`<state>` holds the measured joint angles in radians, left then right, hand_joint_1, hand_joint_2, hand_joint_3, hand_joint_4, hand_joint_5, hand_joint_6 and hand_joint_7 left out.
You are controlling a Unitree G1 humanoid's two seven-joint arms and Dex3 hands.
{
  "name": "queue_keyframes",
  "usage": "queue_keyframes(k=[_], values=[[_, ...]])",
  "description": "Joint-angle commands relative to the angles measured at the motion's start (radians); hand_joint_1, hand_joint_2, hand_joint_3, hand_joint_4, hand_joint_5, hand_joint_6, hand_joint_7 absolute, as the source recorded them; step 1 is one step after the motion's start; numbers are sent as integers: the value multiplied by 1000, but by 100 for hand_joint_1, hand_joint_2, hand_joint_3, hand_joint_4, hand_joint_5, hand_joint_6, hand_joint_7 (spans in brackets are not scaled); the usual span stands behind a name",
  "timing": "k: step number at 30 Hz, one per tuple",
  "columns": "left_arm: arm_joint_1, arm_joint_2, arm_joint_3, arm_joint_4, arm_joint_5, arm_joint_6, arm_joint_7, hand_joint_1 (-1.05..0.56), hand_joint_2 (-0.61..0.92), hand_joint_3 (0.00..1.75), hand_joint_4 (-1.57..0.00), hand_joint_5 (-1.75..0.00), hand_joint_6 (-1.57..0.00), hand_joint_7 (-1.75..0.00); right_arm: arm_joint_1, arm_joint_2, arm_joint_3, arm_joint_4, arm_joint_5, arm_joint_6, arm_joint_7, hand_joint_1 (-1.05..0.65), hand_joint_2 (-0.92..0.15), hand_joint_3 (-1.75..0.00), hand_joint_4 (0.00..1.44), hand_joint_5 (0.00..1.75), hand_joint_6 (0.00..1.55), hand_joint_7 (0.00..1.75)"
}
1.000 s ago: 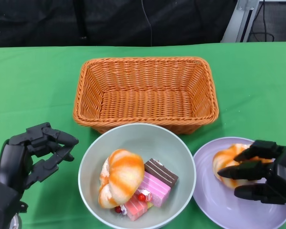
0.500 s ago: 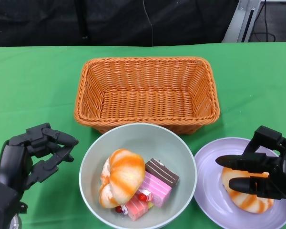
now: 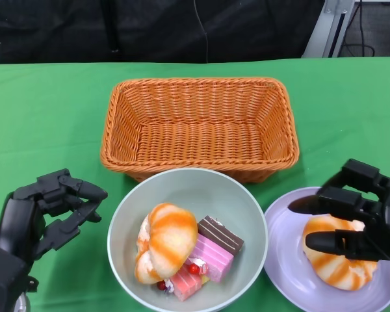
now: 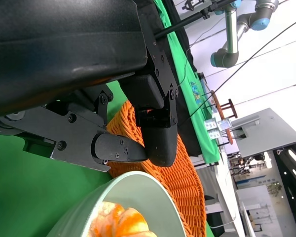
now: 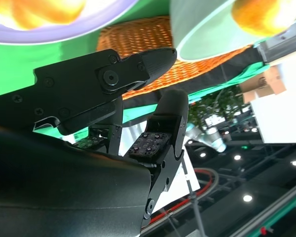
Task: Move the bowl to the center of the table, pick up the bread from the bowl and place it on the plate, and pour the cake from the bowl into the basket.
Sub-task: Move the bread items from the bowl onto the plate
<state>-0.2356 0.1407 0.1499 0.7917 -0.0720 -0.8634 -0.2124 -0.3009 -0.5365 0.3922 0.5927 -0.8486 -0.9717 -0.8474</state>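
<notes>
I see the pale green bowl (image 3: 187, 237) sitting at the table's middle, just in front of the wicker basket (image 3: 199, 127), with an orange-striped bread roll (image 3: 164, 242) and pink and chocolate cake slices (image 3: 211, 255) inside. A second bread roll (image 3: 335, 266) lies on the lilac plate (image 3: 287, 265). My right hand (image 3: 354, 218) hovers over it, fingers spread, holding nothing. My left hand (image 3: 49, 211) waits beside the bowl, fingers closed and empty.

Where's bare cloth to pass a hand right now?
Bare cloth lies left of the basket above the left hand, and right of the basket. Crowded: bowl against basket and plate, under the right hand.
</notes>
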Motion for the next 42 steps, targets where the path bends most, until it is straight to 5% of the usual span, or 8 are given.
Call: queue_keyframes(k=[1,14,24,42], values=[[-7,10,4,10,1,-15,10,-25,92,22,-87,-127,-96,-92,10,-1,-24,-33,36,-15,48,-63,-92,-8,82,90,81,23],[-5,11,1,11,-1,-14,13,-25,92,23,-88,-122,-95,-92,48,29,-89,-118,71,-30,138,-66,-92,-9,86,61,87,6],[-6,13,0,11,1,-19,13,-24,92,23,-88,-123,-96,-92,111,52,-154,-314,147,-31,261,-67,-92,-9,80,55,85,4],[13,11,0,-43,1,0,20,-26,92,23,-88,-127,-95,-93,96,138,-199,-362,197,-69,408,-65,-92,-8,81,52,83,2]])
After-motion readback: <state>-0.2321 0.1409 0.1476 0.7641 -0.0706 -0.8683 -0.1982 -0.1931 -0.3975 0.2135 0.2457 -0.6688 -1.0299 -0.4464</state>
